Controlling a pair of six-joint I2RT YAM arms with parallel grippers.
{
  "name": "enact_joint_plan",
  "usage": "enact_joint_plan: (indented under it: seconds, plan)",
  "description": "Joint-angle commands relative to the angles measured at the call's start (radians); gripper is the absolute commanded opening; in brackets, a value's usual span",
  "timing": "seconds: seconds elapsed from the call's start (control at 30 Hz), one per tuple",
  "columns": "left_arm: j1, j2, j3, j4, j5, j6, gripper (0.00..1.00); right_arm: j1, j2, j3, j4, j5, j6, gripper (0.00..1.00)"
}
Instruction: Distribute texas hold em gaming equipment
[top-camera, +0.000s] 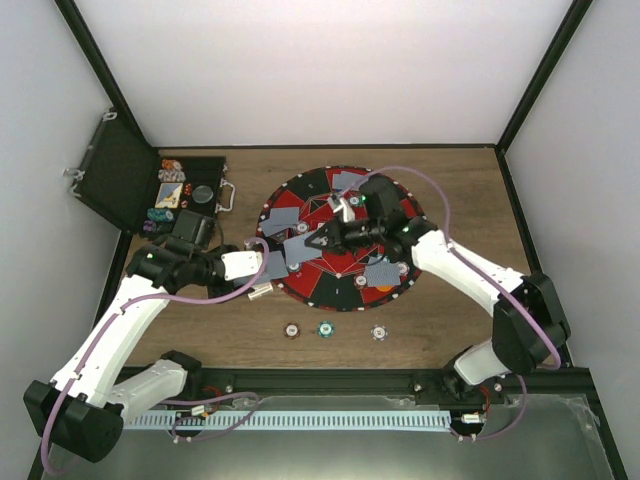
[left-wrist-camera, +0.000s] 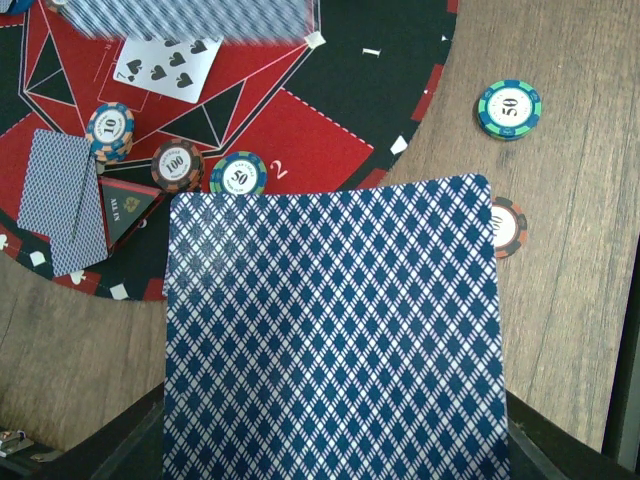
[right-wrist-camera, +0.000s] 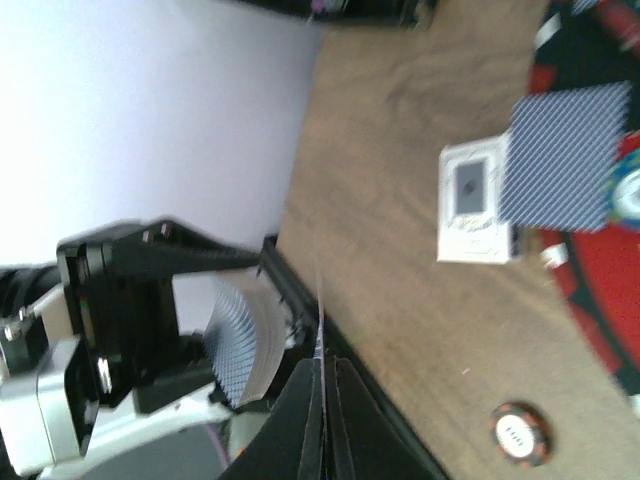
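Left pincer (top-camera: 272, 265): clamped on a stack of cards (left-wrist-camera: 335, 330), blue-patterned backs up, at the left rim of the round mat (left-wrist-camera: 330, 120).

Right pincer (right-wrist-camera: 322, 395): fingers pressed together on a single card (top-camera: 299, 248), seen edge-on, over the round mat's left part, just beside the stack.

On the round mat: face-down cards (top-camera: 285, 217) and a cluster of chips (left-wrist-camera: 177, 165) marked 10, 100, 50.

Off its near edge: row of three chips (top-camera: 325, 329).

Off its far-left side: black case (top-camera: 125, 180), lid open.
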Motion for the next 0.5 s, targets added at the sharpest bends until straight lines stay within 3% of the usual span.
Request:
enact_joint_plan:
  seconds: [0.0, 0.23, 0.47]
  plan:
    - [0.003, -0.011, -0.003, 0.014, 0.008, 0.007, 0.06, -0.064, -0.016, 0.148, -0.279, 0.163, -0.222, 0.01]
    - [0.002, -0.012, -0.004, 0.014, 0.006, 0.004, 0.06, -0.067, 0.140, 0.342, -0.515, 0.684, -0.524, 0.01]
    - [0.003, -0.016, -0.006, 0.014, -0.002, 0.001, 0.05, 0.011, 0.218, 0.316, -0.280, 1.254, -0.892, 0.01]
